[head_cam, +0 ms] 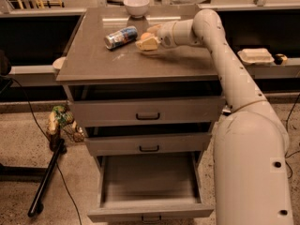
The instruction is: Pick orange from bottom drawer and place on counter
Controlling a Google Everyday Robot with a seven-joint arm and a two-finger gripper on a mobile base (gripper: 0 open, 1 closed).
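Note:
The orange (146,35) is a small orange-yellow fruit sitting low over the glossy grey-brown counter (108,62), a little right of its middle. My gripper (148,40) reaches in from the right, and its cream fingers (150,44) are open at the orange, down at the counter's surface. The bottom drawer (150,212) is pulled out and its inside shows nothing in it. The two shallower drawers above it are shut.
A soda can (121,36) lies on its side just left of the gripper. A white bowl (136,5) stands at the counter's back edge. A white container (255,56) sits on the right ledge. A black pole (46,178) and a small bag (61,121) are on the floor at left.

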